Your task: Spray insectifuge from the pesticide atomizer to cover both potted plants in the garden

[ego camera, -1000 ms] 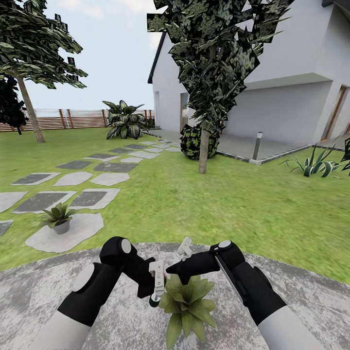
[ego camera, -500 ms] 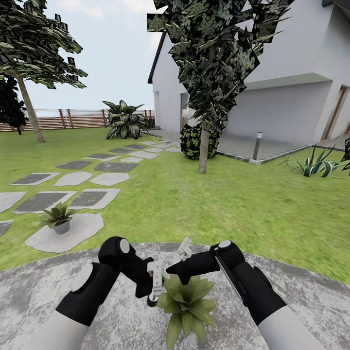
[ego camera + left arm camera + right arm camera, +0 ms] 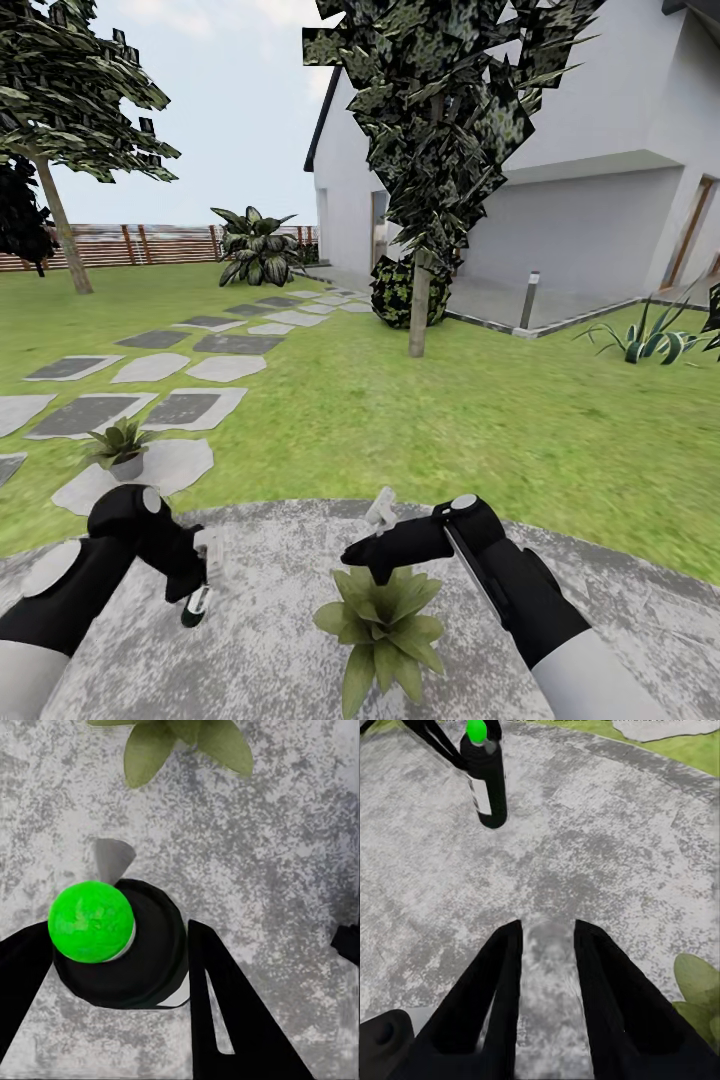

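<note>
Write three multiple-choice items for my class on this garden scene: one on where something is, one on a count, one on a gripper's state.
1. Where does the nearer potted plant stand?
A. on the lawn
B. on the grey paved patio
C. on a stepping stone

2. How many small potted plants are in the head view?
A. one
B. two
C. four

3. What is the left gripper doing?
A. hanging open with nothing in it
B. gripping a leaf
C. holding the atomizer

Answers:
1 B: grey speckled paving surrounds it.
2 B: the nearer one and another on a pale stone beside the lawn.
3 C: the left wrist view shows its fingers on either side of the dark bottle.
</note>
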Motion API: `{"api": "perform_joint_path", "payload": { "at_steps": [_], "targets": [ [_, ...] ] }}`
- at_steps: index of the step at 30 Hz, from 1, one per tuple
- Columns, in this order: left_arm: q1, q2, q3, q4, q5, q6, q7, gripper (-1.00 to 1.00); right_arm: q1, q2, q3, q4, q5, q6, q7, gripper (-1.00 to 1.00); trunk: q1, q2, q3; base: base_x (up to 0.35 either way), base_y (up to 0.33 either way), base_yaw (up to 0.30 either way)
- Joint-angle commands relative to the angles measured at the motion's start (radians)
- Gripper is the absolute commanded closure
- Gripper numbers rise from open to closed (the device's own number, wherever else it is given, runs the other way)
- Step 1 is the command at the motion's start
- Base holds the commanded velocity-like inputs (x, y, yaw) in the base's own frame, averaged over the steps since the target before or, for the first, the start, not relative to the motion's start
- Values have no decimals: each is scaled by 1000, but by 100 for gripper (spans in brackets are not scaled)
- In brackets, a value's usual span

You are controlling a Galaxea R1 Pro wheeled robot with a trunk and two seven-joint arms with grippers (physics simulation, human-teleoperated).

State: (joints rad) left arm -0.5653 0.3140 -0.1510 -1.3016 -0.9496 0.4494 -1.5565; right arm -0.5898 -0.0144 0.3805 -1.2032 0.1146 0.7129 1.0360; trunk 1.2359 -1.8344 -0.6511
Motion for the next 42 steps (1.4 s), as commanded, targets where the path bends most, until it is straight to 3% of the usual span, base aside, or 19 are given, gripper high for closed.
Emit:
{"api": "perform_joint_path", "payload": {
  "at_steps": [1,3,5,8,10,13,14,15,16,17,18,20,22,24,28,29,32,37,42],
  "targets": [
    [-1,5,67,20,-5,11,-4,100,-1,-1,-2,-2,6,3,5,-100,0,-1,-1,0,0,0],
    [0,-4,159,36,-5,12,1,100,1,-6,-8,0,2,3,5,-100,0,-1,-1,0,0,0],
    [0,-36,210,43,-4,14,10,100,4,-10,-25,6,-1,3,5,-100,0,-1,-1,0,0,0],
    [1,-108,306,47,-1,20,90,100,13,-14,-134,42,-1,-1,3,-100,0,-1,-1,0,0,0],
    [1,-174,404,48,0,50,193,100,14,-15,-288,57,1,-3,2,-100,0,-1,-1,0,0,0],
    [1,-232,518,49,2,97,303,100,14,-28,-534,62,9,-4,2,-100,0,-1,-1,0,0,0],
    [1,-252,553,50,3,109,331,100,14,-44,-639,63,34,-5,1,-100,0,-1,-1,0,0,0],
    [1,-263,566,53,3,114,343,100,14,-57,-693,63,68,-6,-1,-100,0,-1,-1,0,0,0],
    [1,-267,571,56,3,115,347,100,14,-62,-716,64,90,-6,-1,-100,0,-1,-1,0,0,0],
    [1,-275,578,60,3,118,353,100,14,-72,-759,64,139,-7,-2,-100,0,-1,-1,0,0,0],
    [1,-283,590,65,3,122,361,100,15,-82,-851,64,240,-12,-6,-100,0,-1,-1,0,0,0],
    [1,-286,606,68,3,129,369,100,15,-86,-932,65,306,-21,-24,-100,0,-1,-1,0,0,0],
    [1,-288,651,72,4,162,390,100,15,-88,-1065,66,395,-72,-99,-100,0,-1,-1,0,0,0],
    [1,-289,688,94,5,184,402,100,15,-86,-1145,78,453,-168,-195,-100,0,-1,-1,0,0,0],
    [1,-289,708,132,5,193,409,100,15,-81,-1178,138,480,-243,-339,-100,0,-1,-1,0,0,0],
    [1,-289,715,143,4,194,411,100,15,-80,-1184,190,484,-255,-423,-100,0,-1,-1,0,0,0],
    [1,-289,728,149,2,196,426,100,15,-79,-1185,258,486,-262,-512,-100,0,-1,-1,0,0,0],
    [2,-289,736,185,3,196,583,100,15,-79,-1187,368,487,-265,-556,-100,0,-1,-1,0,0,0],
    [2,-289,734,233,3,199,605,100,15,-80,-1187,405,487,-265,-560,-100,0,-1,-1,0,0,0]
  ]
}}
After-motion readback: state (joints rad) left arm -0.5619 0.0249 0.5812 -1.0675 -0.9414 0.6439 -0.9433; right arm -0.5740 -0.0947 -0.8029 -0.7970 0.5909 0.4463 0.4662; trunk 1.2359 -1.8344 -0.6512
